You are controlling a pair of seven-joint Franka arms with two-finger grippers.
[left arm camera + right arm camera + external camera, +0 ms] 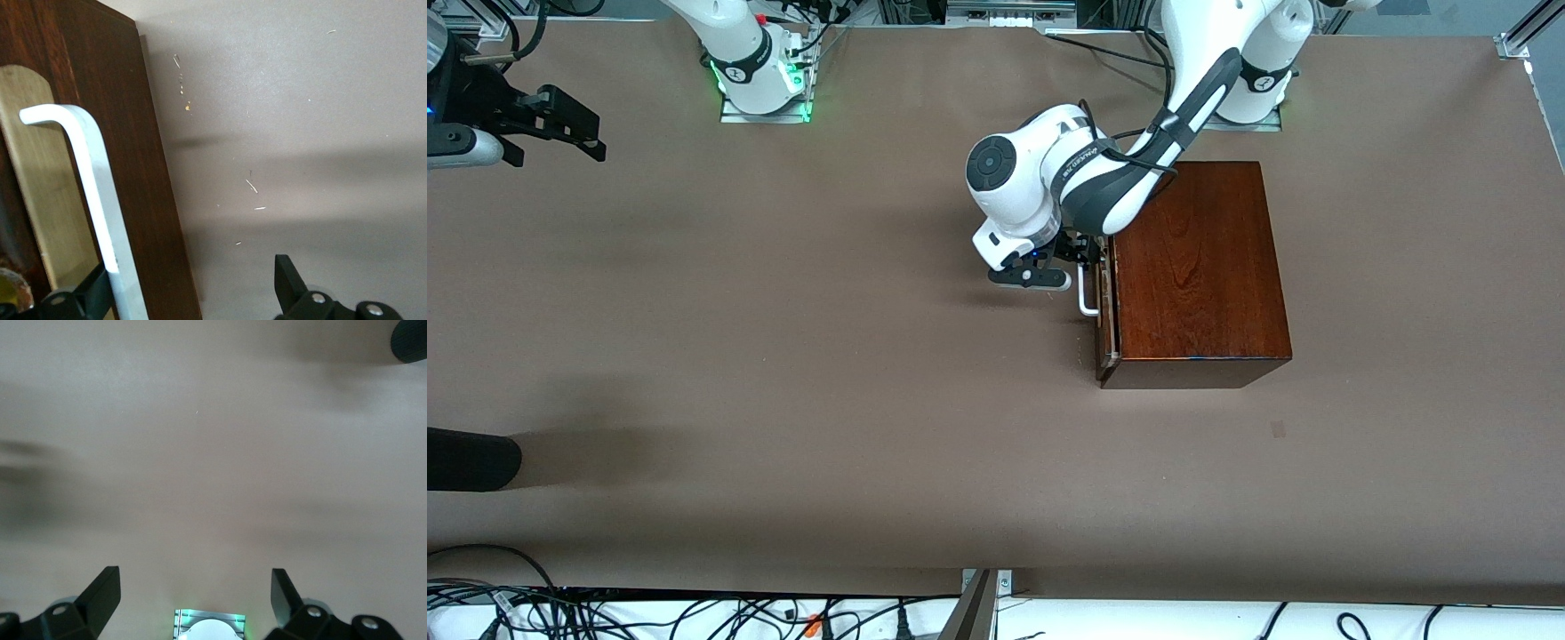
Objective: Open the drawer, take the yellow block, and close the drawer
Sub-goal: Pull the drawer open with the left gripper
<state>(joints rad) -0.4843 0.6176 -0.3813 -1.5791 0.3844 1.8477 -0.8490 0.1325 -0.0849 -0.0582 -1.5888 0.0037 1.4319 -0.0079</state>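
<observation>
The dark mahogany box (1200,267) stands near the left arm's base. Its drawer (1105,307) faces the right arm's end of the table and looks shut or barely ajar. My left gripper (1083,256) is at the drawer's white bar handle (1087,298). In the left wrist view the handle (93,180) runs past one finger (97,290), while the other finger (287,277) stands well clear, so the left gripper (193,277) is open. My right gripper (560,116) waits open over bare table; it (195,593) holds nothing. The yellow block is hidden.
A black rounded object (467,458) lies at the table's edge at the right arm's end, nearer the front camera. Cables (605,613) run along the front edge. The right arm's base (210,627) glows green under its gripper.
</observation>
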